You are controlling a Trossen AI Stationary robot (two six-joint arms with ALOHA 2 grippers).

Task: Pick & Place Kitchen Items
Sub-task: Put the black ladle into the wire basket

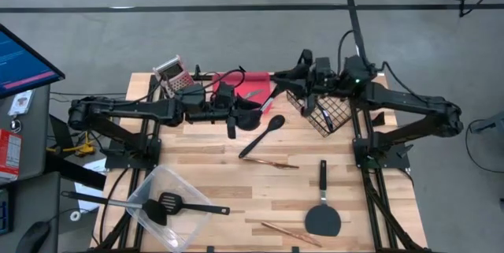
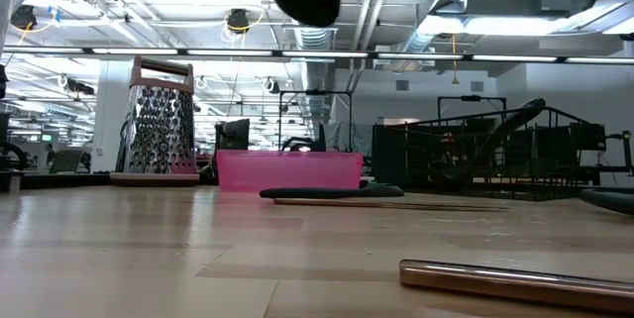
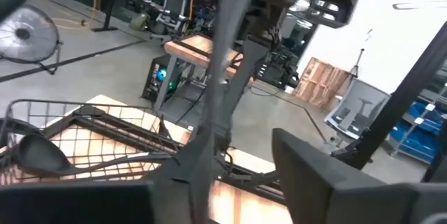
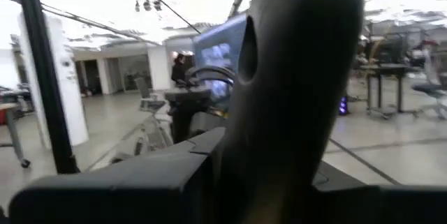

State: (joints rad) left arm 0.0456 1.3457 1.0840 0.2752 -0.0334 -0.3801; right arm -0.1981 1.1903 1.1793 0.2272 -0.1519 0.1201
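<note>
At the table's (image 1: 236, 176) 7 o'clock corner you have a clear plastic tub (image 1: 183, 232) holding a black slotted turner (image 1: 170, 202) and a second black utensil (image 1: 118, 202) that pokes out over its rim. At 11 o'clock stands a box grater (image 1: 173, 73), with a pink tray (image 1: 250, 81) just beside it toward 12.

Your left gripper (image 1: 239, 116) sits near the table's centre. Its fingers (image 3: 328, 175) are opening beside a black ladle (image 1: 252, 117), whose bowl hangs clear above the table.

A black spoon (image 1: 264, 135) lies at the centre. One copper-coloured piece (image 1: 272, 161) lies just toward 6 of the spoon, another (image 1: 280, 229) at the 6 o'clock edge, and a black spatula (image 1: 323, 213) at 5 o'clock.

Your right gripper (image 1: 293, 73) hovers at 12 o'clock. Its fingers (image 4: 140, 175) clamp the ladle's grey handle. Just beside it, at 1 o'clock, a black wire basket (image 1: 327, 113) lies tilted with a dark spoon (image 3: 42, 154) inside.
</note>
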